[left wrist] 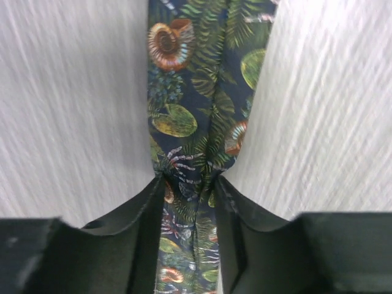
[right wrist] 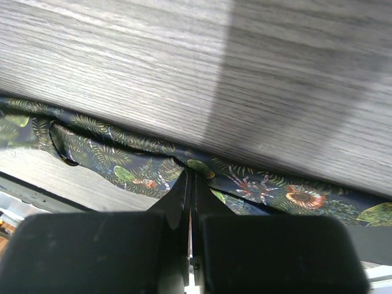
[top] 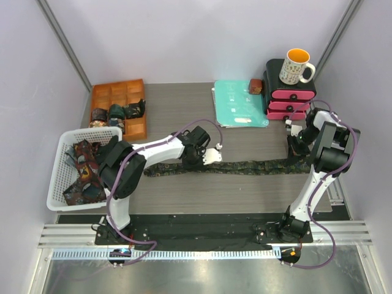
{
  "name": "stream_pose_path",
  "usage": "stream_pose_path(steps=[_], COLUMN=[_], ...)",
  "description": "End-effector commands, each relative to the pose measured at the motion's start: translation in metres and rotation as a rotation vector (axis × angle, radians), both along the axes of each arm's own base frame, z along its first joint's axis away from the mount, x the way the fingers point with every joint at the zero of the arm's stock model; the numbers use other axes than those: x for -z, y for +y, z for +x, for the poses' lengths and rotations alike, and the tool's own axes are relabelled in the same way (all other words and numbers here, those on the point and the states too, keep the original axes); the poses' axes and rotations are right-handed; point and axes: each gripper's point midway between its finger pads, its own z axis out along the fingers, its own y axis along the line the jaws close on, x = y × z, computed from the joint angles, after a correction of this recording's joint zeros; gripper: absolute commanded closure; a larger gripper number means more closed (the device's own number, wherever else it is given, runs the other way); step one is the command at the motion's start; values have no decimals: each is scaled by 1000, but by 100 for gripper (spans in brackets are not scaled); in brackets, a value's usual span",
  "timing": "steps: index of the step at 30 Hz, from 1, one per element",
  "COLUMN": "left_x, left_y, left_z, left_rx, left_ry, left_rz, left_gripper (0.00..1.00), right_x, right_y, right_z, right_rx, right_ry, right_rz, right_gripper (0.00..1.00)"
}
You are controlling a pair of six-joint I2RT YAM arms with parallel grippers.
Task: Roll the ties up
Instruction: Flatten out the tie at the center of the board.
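Tie lies stretched across the desk, its middle bunched between the left fingers, which clamp it. The right fingers, pressed together, pinch its edge at their tips.

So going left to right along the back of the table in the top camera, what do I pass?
orange divided tray → teal folder → pink drawers with a mug on top
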Motion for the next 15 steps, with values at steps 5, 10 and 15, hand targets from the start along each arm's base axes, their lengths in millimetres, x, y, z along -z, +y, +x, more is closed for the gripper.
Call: stream_pose_path(steps=[5, 10, 15], left_x=[-3, -37, -79], left_y=[-22, -10, 28], left_z=[13, 9, 7], left_rx=[-12, -18, -173], left_ry=[-46, -63, 36], left_rz=[-64, -121, -204], left_gripper=[66, 45, 25], right_x=[-23, -70, -121], right_y=[-21, -11, 13], right_z=[21, 20, 40], right_rx=[-82, -165, -254], right_ry=[-145, -258, -432], right_rz=[-88, -56, -1], right_gripper=[74, 34, 29])
